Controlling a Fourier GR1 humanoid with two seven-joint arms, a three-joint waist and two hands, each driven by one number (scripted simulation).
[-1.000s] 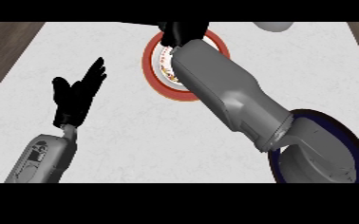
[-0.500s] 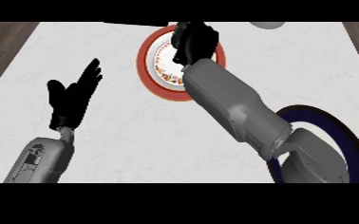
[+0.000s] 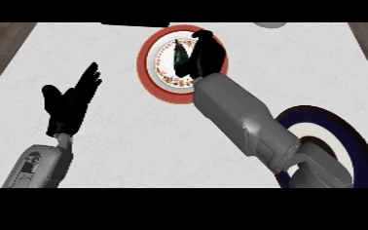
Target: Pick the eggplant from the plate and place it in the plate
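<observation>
Head view, right hand (image 3: 205,58) curled around eggplant (image 3: 176,54) on red-rimmed plate (image 3: 149,48), left hand (image 3: 68,102) relaxed, no readable writing.

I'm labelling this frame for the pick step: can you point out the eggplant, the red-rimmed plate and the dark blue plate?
eggplant (image 3: 177,57), head view, on its dark body left of the right robot hand.
red-rimmed plate (image 3: 144,63), head view, on its left red rim.
dark blue plate (image 3: 343,129), head view, on its right rim.
</observation>
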